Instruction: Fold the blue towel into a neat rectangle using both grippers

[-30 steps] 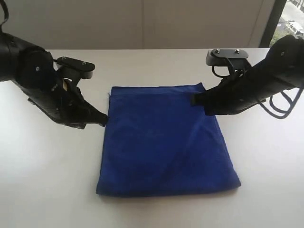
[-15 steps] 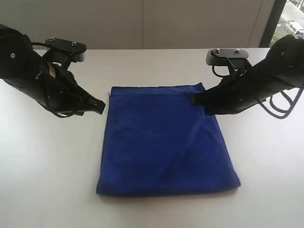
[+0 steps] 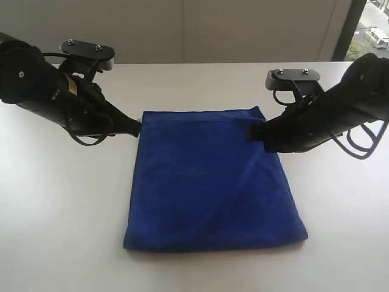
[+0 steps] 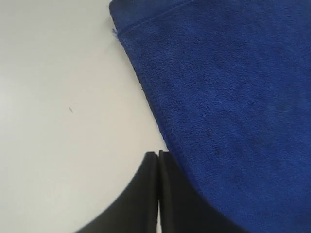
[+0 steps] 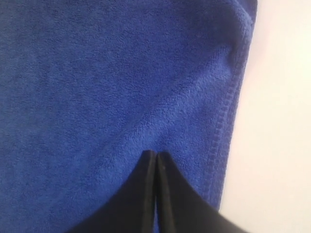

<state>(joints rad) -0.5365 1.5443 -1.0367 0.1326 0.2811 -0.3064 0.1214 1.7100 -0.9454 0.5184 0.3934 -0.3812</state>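
Left tool first: two narrow black fingers pressed flat together with nothing between them. The tip sits at the far left corner of the blue towel, right at its edge; whether it touches the cloth I cannot tell. The left arm is bulky, matte black and rounded, and slopes down from the left toward that corner. In the left wrist view the closed tip hangs where the bare white counter meets the towel's side.

The towel lies flat in the middle of the smooth counter. It is deep royal blue, soft and nappy like microfibre. Its shape is roughly rectangular, and a few shallow creases cross the pile. A stitched hem runs down its side.

Over at the right tool, two slim black fingers are likewise shut tight on nothing. Their tip is over the towel near its far right corner, just inside the hem. The right arm slants down from the right, black, with thin cable loops hanging off it.

Counting up: two arms, two tools, one towel.
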